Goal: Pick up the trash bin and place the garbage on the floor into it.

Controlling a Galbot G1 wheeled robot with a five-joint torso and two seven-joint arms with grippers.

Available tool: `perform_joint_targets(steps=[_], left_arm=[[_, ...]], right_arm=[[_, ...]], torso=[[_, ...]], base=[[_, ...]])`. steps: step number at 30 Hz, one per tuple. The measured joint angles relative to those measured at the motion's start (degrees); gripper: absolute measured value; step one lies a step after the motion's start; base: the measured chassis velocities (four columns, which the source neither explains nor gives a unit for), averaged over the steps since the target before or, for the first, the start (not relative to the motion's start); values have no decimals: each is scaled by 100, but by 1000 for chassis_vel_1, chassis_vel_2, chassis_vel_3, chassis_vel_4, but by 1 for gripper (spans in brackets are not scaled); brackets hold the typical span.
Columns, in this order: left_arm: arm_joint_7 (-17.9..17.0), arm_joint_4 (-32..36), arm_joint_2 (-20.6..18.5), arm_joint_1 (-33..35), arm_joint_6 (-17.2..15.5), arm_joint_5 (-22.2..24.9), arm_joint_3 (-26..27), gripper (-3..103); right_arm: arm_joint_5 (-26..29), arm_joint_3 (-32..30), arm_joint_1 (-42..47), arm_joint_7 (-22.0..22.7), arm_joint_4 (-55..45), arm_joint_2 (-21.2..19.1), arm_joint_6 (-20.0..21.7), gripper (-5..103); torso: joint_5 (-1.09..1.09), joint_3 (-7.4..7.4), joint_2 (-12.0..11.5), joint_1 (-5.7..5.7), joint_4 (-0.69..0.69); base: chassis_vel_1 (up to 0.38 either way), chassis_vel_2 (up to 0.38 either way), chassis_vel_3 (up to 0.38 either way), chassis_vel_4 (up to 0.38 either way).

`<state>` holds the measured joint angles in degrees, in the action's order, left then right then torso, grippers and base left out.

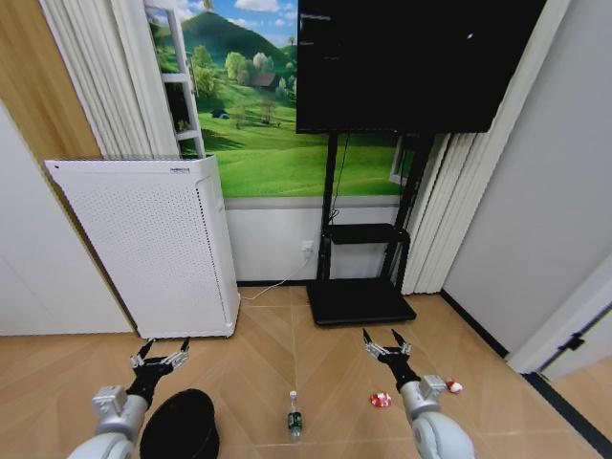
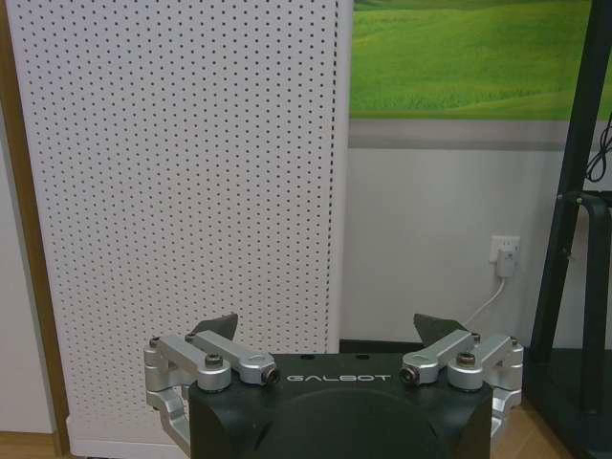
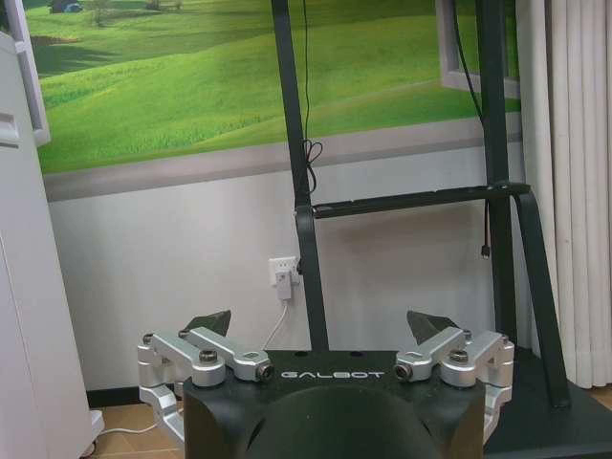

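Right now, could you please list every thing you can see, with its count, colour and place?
trash bin: one, black, on the floor under the left arm.
bottle: one, clear with green label, on the floor in the middle.
scraps: two, red and white, on the floor, either side of the right arm.
appliance: one, white, perforated, standing at the wall on the left.
TV: one, black, on a black stand by the wall.
landscape poster: one, green, on the wall.
curtains: white, beside the stand.
left gripper: one, open, above the bin.
right gripper: one, open, held above the floor.
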<state>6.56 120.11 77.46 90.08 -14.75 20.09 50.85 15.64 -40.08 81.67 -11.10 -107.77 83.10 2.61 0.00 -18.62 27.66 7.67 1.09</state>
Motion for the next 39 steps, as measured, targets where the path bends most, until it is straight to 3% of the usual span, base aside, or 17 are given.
perform_joint_targets(steps=[39], left_arm=[[16, -47, 207, 169, 104, -77, 40, 100]], right_arm=[[22, -20, -16, 37, 79, 5, -94, 100]], torso=[[0, 584, -899, -315, 0]], base=[[0, 0, 0, 0]])
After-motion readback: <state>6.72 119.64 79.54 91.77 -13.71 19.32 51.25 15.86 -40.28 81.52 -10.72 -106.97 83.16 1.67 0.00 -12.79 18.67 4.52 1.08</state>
